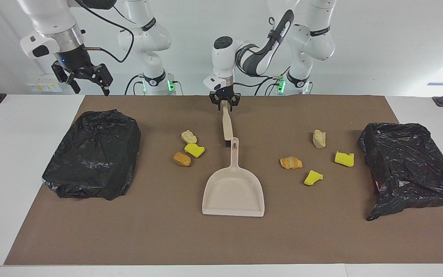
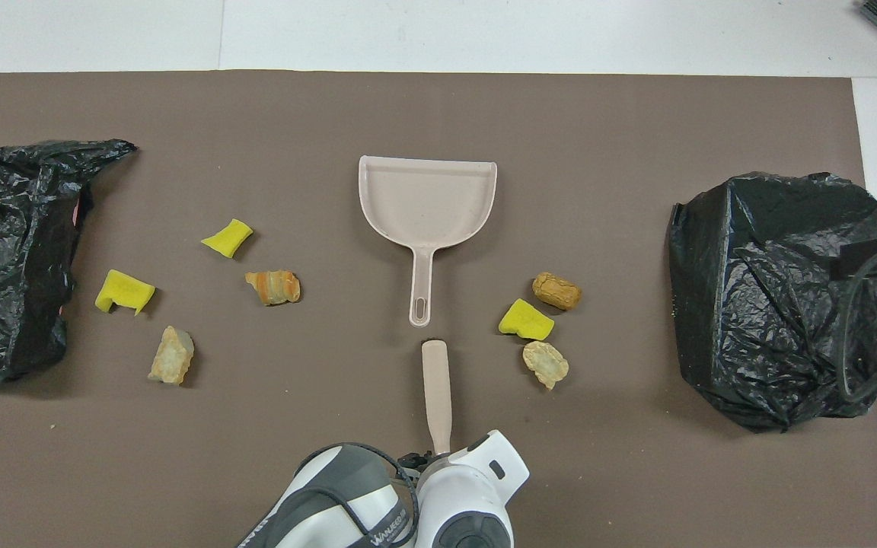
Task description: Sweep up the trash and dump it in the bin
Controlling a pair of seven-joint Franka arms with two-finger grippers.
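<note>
Facing view: my left gripper (image 1: 224,105) is closing on the near end of the brush (image 1: 227,125) handle. The trash (image 1: 189,148) lies on the mat farther out than that brush, in two clusters flanking the dustpan (image 1: 233,190). My right gripper (image 1: 87,82) waits, spread, above one black bag (image 1: 92,154).

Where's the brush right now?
The brush lies mid-table on the brown mat, nearer the robots than the dustpan, its head by the dustpan's handle tip. The left hand is at its handle end.
</note>
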